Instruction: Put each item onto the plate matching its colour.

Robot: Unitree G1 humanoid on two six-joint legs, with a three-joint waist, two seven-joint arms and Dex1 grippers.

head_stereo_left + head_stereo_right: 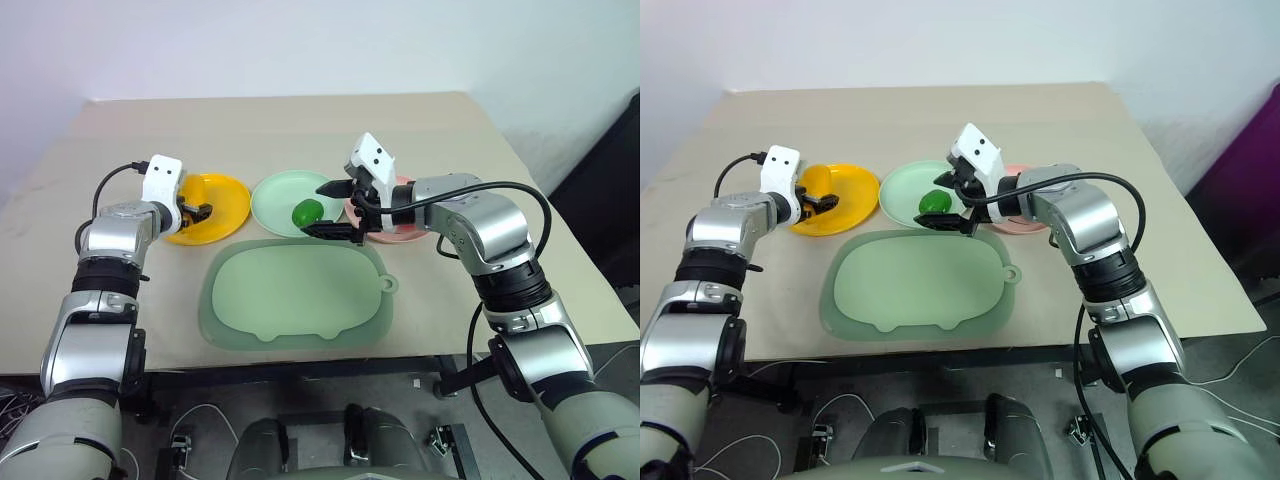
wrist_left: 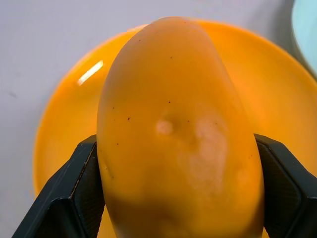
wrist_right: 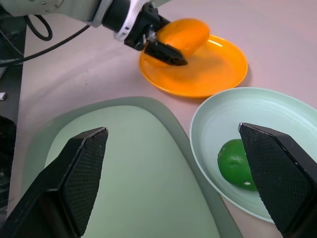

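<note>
My left gripper is shut on the yellow mango-like fruit and holds it just over the yellow plate, with one black finger on each side of it. The small round green fruit lies on the pale mint green plate. My right gripper hovers over that plate's right side, open, with its fingers either side of the green fruit and above it. The pink plate lies behind my right wrist, largely hidden.
A large pale-green mat with a small tab lies in front of the three plates, near the table's front edge. The tan tabletop stretches well beyond the plates.
</note>
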